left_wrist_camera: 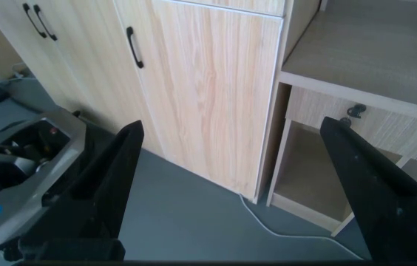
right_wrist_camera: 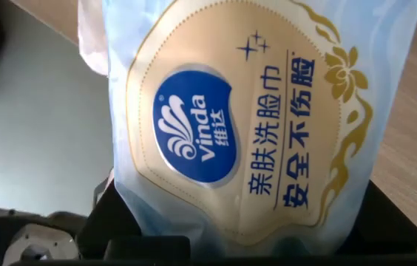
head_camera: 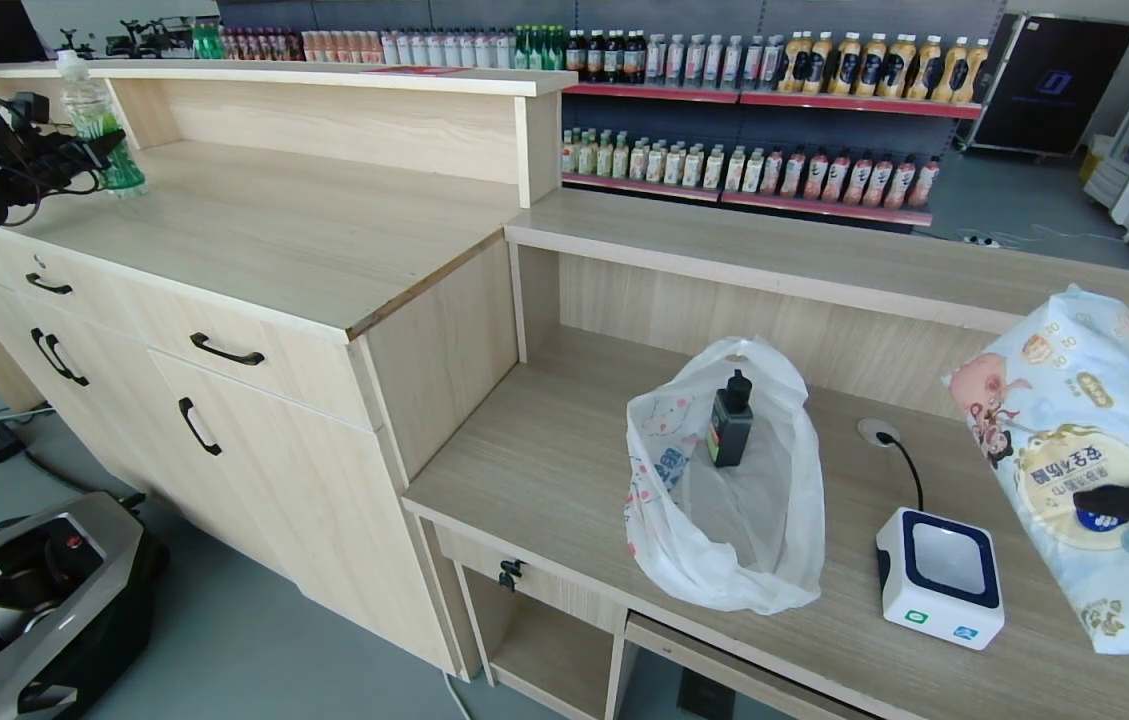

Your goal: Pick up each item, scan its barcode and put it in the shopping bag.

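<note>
Head cam: high, facing forward-down over the counter, shelves at the far side. Left wrist cam: faces down at the cabinet door and floor, near left; door shared with head. Right wrist cam: pressed close to the tissue pack, near right, also shared with head.

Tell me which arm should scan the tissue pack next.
Right, most likely. The right gripper holds the tissue pack close beside the scanner. The left gripper is open and empty, held up in front of the cabinet doors, away from the counter.
</note>
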{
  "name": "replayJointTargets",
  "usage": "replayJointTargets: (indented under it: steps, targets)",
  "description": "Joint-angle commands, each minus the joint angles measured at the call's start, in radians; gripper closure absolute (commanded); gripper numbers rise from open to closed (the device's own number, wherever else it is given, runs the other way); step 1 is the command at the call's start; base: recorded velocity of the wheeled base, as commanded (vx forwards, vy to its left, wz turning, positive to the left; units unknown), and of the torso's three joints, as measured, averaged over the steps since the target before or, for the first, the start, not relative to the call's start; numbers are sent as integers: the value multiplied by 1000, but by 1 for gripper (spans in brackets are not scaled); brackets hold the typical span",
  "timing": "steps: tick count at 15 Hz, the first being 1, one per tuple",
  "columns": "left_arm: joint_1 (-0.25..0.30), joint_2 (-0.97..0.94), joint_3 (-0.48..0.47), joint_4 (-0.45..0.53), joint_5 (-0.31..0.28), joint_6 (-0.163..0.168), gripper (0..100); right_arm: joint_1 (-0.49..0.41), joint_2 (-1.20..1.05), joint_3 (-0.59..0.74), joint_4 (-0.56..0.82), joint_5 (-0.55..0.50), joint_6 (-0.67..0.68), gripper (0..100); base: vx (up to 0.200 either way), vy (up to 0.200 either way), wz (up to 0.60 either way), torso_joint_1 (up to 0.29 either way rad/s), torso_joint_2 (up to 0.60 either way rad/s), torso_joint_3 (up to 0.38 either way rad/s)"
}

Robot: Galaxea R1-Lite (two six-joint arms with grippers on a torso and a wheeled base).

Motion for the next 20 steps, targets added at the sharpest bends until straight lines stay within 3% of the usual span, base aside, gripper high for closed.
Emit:
replayJointTargets:
  steps: [1, 3, 4, 8, 11, 16, 20]
  targets:
    - [0, 0, 0, 0, 0, 0, 0, 235, -205, 186, -234, -334, 84, 100, 0, 0, 0, 0, 0, 0]
    - [0, 1, 0, 0, 0, 0, 0, 356, -241, 317, -370, -687, 8, 100, 0, 0, 0, 0, 0, 0]
    - [0, 1, 0, 0, 0, 0, 0, 385, -236, 320, -387, -764, -4, 100, 0, 0, 0, 0, 0, 0]
    - [0, 0, 0, 0, 0, 0, 0, 422, -204, 301, -472, -755, -1, 100, 0, 0, 0, 0, 0, 0]
    - [0, 0, 0, 0, 0, 0, 0, 460, -192, 287, -501, -732, -7, 100, 0, 0, 600, 4, 5, 2]
    - [0, 1, 0, 0, -1, 0, 0, 460, -26, 229, -501, -730, 38, 100, 0, 0, 600, 1, 1, 0]
    - [0, 1, 0, 0, 0, 0, 0, 434, 164, 225, -501, -723, 99, 100, 0, 0, 0, 0, 0, 0]
